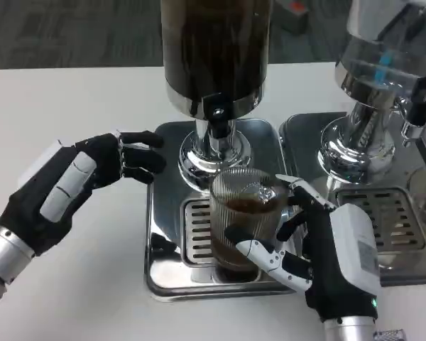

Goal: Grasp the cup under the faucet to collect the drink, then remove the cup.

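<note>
We count two drink dispensers (216, 64) (383, 71), two steel drip trays (163, 213) (305, 131), one ribbed glass cup (243, 213), and two robot hands (92, 174) (326, 249) on one white counter (71, 106).

A single head view looks steeply down from above the robot's own body onto the white table (71, 284), facing forward and away from the robot. It sits close: the drink dispenser (214, 57) is cut off by the top edge, a second dispenser (383, 78) by the top right corner. Both forearms enter from the bottom corners. Grey carpet (71, 32) lies beyond the table's far edge.
</note>
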### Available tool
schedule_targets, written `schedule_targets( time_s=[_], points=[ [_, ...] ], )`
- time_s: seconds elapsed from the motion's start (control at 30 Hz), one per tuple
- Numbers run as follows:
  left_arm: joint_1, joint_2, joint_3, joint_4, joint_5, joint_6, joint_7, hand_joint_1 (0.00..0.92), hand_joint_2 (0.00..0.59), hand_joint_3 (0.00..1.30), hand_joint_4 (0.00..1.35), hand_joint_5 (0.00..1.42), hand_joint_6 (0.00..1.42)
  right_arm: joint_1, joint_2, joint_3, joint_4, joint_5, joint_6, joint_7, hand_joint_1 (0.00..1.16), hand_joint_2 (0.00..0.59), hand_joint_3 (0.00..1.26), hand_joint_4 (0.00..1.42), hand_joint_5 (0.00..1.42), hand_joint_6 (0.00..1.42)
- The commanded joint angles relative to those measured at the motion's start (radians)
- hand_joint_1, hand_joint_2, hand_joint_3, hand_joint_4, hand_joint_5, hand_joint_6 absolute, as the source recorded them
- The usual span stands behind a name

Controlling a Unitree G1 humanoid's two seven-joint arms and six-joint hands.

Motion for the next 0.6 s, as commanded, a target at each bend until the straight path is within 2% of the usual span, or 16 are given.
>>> schedule_targets(
  time_s=[0.03, 0.6],
  points=[
    [0.007, 0.002, -0.003, 0.007, 0.015, -0.015, 0.000, 0.000, 0.135, 0.41, 0.46, 0.41, 0.48, 0.001, 0.010, -0.006, -0.009, -0.008, -0.036, -0.055, 0.35, 0.270, 0.53, 0.67, 0.90, 1.27],
    [0.017, -0.002, -0.012, 0.000, 0.017, -0.034, 0.002, 0.000, 0.135, 0.41, 0.46, 0.41, 0.48, 0.019, 0.002, -0.007, -0.018, -0.026, -0.038, -0.095, 0.33, 0.253, 0.55, 0.69, 0.91, 1.29]
  ],
)
